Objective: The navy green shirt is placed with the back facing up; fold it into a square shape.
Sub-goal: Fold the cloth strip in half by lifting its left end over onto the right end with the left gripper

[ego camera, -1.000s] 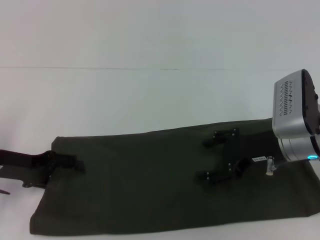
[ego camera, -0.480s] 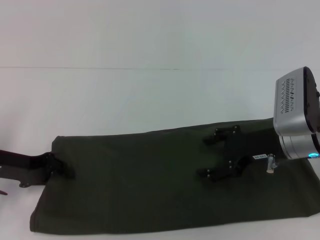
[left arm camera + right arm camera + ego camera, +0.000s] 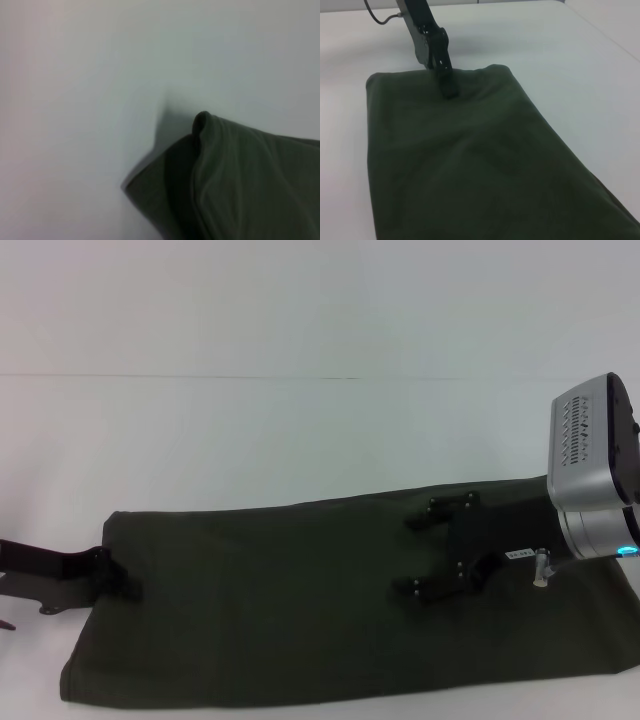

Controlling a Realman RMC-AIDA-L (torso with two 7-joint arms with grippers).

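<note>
Navy green shirt (image 3: 300, 600) lies flat as a long band across the near part of the table (image 3: 300, 440), running left to right, right end farther back. Left gripper (image 3: 122, 575) at the shirt's left edge, touching the cloth. Right gripper (image 3: 425, 555) over the shirt's right part, fingers spread and pointing left. Bare table behind the shirt and to its left.

bare lab-like bench: plain white table (image 3: 300, 440), blank wall (image 3: 300, 300)
</note>
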